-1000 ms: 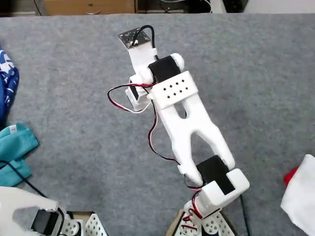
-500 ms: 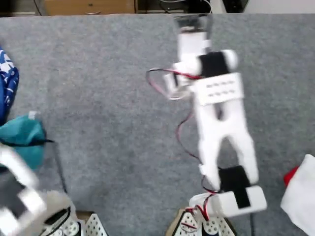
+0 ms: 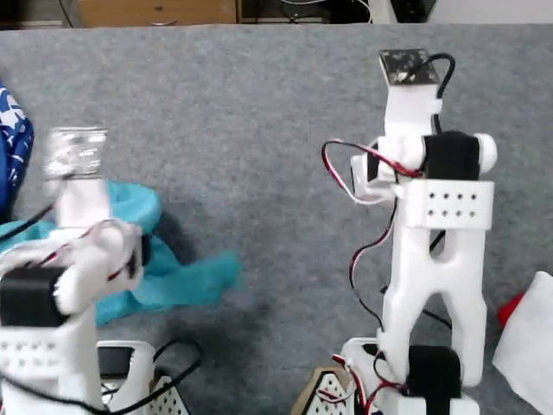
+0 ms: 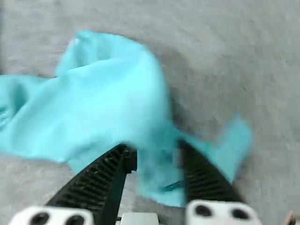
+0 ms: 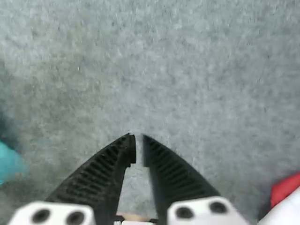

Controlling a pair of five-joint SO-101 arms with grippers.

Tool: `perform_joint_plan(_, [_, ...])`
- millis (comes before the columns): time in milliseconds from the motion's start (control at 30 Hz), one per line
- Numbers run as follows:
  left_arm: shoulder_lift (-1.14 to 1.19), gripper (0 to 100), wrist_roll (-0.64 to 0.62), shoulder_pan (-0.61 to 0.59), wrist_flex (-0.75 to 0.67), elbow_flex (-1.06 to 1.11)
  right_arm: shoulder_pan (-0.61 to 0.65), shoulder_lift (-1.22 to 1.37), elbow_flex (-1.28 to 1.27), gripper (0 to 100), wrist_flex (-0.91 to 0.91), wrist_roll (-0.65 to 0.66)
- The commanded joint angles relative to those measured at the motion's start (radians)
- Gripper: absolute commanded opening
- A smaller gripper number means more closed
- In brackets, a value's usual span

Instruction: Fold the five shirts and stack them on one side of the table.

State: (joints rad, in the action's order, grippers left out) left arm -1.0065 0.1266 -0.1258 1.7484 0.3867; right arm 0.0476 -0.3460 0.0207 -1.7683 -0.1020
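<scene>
Though limp, teal shirt [image 4: 108,93] below opening left jaws.

Four shirts spread around the grey surface [image 3: 259,130].
The teal shirt [image 3: 177,277] lies crumpled and drawn out at eight o'clock, below the left gripper's [image 4: 157,152] opening jaws. A blue patterned shirt [image 3: 10,147] sits at the nine o'clock edge. At four o'clock, a white shirt [image 3: 527,346] touches a red shirt [image 3: 510,307].
</scene>
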Motion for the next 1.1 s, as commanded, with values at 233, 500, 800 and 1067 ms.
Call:
perform_joint_plan(233, [-0.122, 37, 0.348, -0.914, -0.124, 0.117, 0.456, -0.093, -0.021, 36.6, -0.012, -0.015])
perform_joint_plan(500, [-0.122, 37, 0.399, -1.197, -0.499, 0.470, 0.699, 0.165, -0.010, 32.0, 0.043, -0.015])
perform_joint_plan(800, [-0.122, 37, 0.407, -1.234, -0.523, 0.626, 0.977, 0.618, 0.360, 32.2, 0.129, -0.009])
perform_joint_plan(1067, [-0.124, 31, 0.414, -1.237, -0.471, 0.641, 0.928, 1.020, 0.555, 28.9, 0.117, -0.015])
